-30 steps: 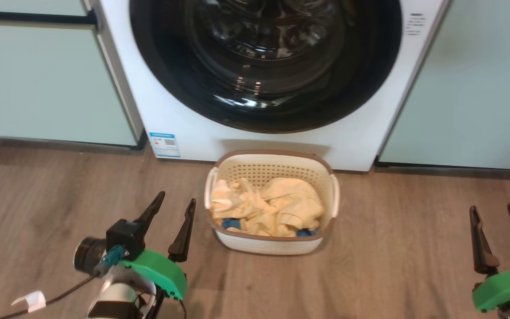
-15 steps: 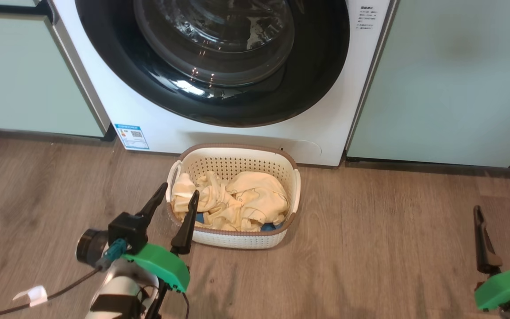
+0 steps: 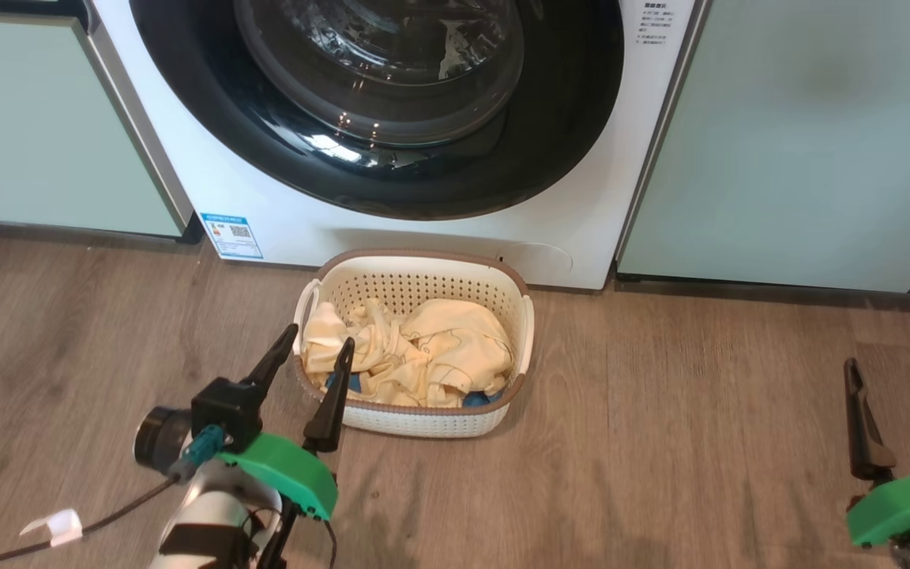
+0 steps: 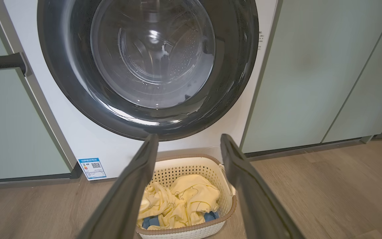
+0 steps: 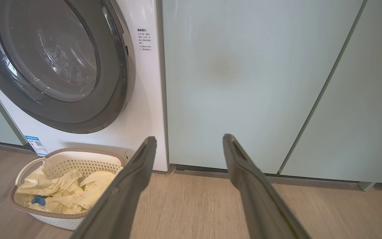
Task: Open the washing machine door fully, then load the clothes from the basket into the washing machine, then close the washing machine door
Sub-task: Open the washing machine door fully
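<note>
Door comes first here: the washing machine door [image 3: 376, 103] is only slightly ajar, not flat against the white front of the washing machine [image 3: 439, 241], so nothing can go inside yet. As I judge it, you are at the very start of the task, before the opening step. The basket [image 3: 415, 423] stands on the floor [image 3: 660, 411] at the floor's far edge, just beside the foot of the machine and directly below the door. I think it is put there so that the clothes have only a short way up to the drum [image 4: 158, 59]. The clothes [image 3: 423, 352] fill it as a loose pale yellow heap, with a blue piece [image 3: 477, 397] showing at the near side under them.

Your left gripper [image 3: 319, 335] has its two fingers [image 4: 134, 186] spread wide and grasps nothing. It is held low and close, I suppose, to be ready for the door: in the left wrist view the fingers point at the lower part of the door, and the basket shows between them, lower down. In the head view one fingertip [image 3: 344, 352] crosses the near left corner of the basket, but I judge it is above the rim, not touching.

Your right gripper [image 3: 885, 362] is also spread wide and empty, well apart from the basket, over bare floor and facing the mint-green cabinet panel [image 3: 802, 142] right of the machine. On which side the door opens, I cannot tell for sure
</note>
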Robot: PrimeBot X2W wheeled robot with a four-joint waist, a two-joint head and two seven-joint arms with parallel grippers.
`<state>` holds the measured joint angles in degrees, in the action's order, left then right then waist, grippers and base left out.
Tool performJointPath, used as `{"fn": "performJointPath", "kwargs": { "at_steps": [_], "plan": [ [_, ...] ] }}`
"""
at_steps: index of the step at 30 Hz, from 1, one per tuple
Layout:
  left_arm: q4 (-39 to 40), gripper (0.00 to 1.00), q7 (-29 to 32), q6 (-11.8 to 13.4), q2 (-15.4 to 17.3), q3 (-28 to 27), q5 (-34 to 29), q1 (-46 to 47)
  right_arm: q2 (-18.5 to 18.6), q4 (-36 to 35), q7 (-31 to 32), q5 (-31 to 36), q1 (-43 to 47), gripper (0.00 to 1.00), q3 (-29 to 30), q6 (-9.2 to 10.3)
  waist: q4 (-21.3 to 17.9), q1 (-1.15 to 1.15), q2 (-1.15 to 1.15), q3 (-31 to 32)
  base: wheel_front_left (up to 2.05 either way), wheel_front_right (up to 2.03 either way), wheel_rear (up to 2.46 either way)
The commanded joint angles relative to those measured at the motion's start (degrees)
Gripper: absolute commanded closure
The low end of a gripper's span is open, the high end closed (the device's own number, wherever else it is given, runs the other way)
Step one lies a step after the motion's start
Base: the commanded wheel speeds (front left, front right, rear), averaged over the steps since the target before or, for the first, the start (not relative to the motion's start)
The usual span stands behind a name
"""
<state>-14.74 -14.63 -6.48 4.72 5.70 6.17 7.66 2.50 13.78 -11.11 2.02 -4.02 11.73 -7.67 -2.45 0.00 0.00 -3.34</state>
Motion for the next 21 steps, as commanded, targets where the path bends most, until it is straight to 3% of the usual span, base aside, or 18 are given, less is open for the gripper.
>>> {"fn": "performJointPath", "kwargs": {
  "at_steps": [1, 20, 21],
  "plan": [
    [2.1, 0.0, -0.4, -0.3, 1.1, -1.9, 0.2, 3.0, 0.5, -1.7, -0.7, -0.3, -3.0, 0.0, -0.9, 0.19, 0.0, 0.0, 0.0, 0.0, 0.0, 0.0, 0.0],
    [2.5, 0.0, -0.4, -0.4, 0.6, -2.2, 0.1, 4.0, 0.4, -1.7, -0.7, -1.3, -4.4, 0.0, -0.2, 0.19, 0.4, 0.0, 0.0, -2.3, 0.0, 0.0, 0.0],
    [2.6, 0.0, -0.4, -0.4, 0.5, -2.2, 0.2, 4.2, 0.4, -1.7, -0.6, -1.5, -4.6, 0.18, -0.1, 0.19, 0.6, 0.0, 0.0, -2.6, 0.0, 0.0, 0.0]
  ]
}}
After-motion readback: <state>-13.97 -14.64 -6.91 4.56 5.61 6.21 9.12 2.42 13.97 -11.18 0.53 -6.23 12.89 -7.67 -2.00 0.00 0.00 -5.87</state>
